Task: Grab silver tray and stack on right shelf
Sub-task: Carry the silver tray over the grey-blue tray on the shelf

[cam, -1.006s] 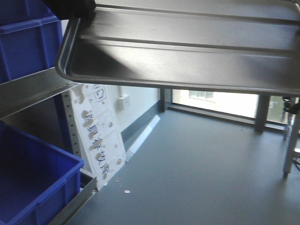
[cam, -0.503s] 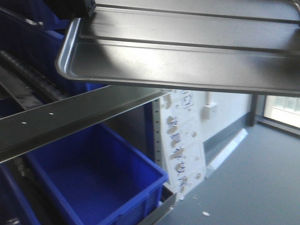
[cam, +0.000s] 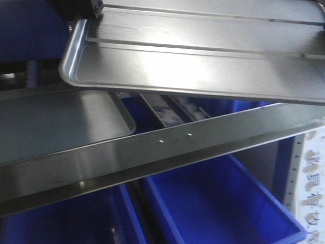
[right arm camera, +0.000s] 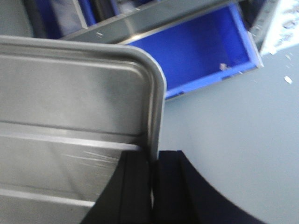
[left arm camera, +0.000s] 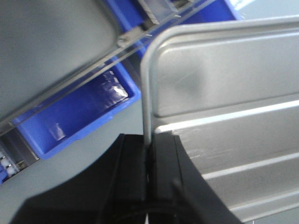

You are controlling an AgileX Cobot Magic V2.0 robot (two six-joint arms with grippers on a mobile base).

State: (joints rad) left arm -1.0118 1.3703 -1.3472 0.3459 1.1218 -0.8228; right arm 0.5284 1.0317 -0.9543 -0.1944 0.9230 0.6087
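Left tool (left arm camera: 150, 156) — shiny, ridged silver tray (cam: 203, 71)

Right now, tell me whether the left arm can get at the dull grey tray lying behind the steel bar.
Probably not: the left gripper is shut on the rim of the silver tray, so it is occupied, and that tray hangs above the grey tray.

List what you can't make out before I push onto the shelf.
Front view: silver tray runs off the right edge; far end unseen.
Front view: it covers most of the rails behind the front bar.
Front view: grey tray cut by the left edge.
Wrist views: left tool and right tool are dark; pad contact on the rim unreadable.
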